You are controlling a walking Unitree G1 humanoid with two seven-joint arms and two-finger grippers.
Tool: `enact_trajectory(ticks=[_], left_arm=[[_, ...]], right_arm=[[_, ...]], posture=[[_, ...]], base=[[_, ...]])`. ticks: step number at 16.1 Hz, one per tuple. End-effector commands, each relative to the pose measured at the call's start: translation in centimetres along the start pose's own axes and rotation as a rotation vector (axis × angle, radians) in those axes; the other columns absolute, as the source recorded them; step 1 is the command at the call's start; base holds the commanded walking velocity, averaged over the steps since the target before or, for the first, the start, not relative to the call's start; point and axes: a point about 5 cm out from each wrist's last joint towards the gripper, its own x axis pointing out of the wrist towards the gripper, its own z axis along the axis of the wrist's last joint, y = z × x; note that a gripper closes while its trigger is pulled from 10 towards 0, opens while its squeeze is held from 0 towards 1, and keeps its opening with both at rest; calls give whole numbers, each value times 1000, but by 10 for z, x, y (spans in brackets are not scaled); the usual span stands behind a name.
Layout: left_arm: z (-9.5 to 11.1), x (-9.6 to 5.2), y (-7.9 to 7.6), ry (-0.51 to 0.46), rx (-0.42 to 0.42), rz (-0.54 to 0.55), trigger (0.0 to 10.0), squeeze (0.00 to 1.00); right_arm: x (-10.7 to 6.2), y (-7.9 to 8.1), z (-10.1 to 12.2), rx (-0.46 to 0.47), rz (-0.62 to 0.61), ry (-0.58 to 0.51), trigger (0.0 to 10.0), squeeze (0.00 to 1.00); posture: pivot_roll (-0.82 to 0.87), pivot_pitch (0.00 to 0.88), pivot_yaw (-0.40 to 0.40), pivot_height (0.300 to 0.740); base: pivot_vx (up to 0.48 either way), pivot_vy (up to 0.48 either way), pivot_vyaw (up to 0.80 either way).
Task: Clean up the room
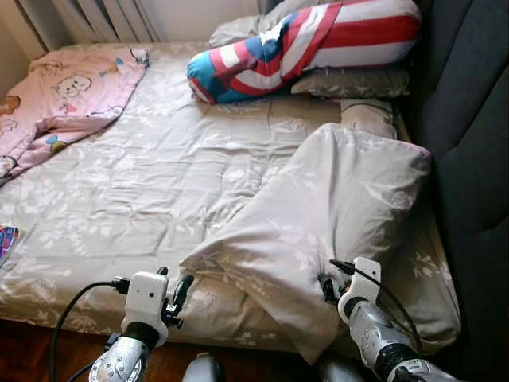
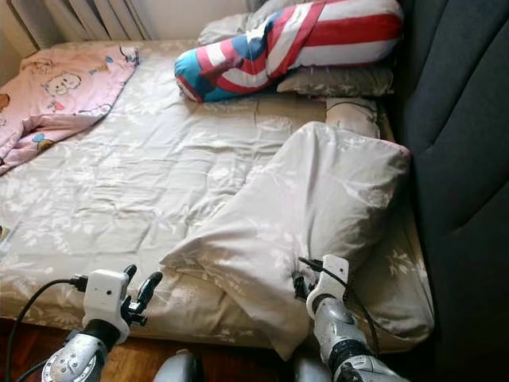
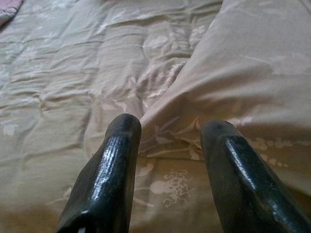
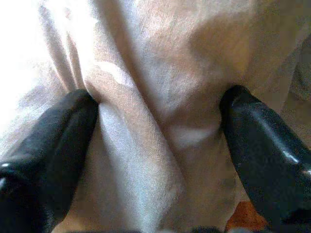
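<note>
At the head of the bed (image 1: 119,207), a beige floral pillow (image 1: 334,215) lies tilted against the dark headboard side. The right pincer (image 1: 328,285) presses into its lower cloth, fingers spread around a fold. The left pincer (image 1: 176,293) hovers open just beside the pillow's corner.

Free room: flat grey bedspread (image 1: 151,183) lying open ahead of left gripper (image 1: 176,288) | Obstacles: loose pillowcase cloth (image 1: 318,215) bulging against right gripper (image 1: 328,280); dark headboard (image 1: 469,119) walling right side; striped bolster (image 1: 302,44) blocking far end
</note>
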Motion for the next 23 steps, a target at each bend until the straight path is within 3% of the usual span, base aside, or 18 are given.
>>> enact_trajectory(ticks=[1, 12, 23], left_arm=[[1, -3, 1, 11, 6, 2, 10000, 0], [-4, -1, -2, 32, -18, 16, 10000, 0], [-6, 10, -7, 29, -42, 35, 10000, 0]], right_arm=[[-4, 6, -33, -15, 22, 126, 0, 0], [-8, -3, -45, -12, -20, 119, 0, 0], [-7, -9, -35, -32, -41, 75, 0, 0]], posture=[[120, 227, 83, 658], [99, 211, 67, 658], [66, 184, 40, 658]], base=[[0, 0, 0], [0, 0, 0], [0, 0, 0]])
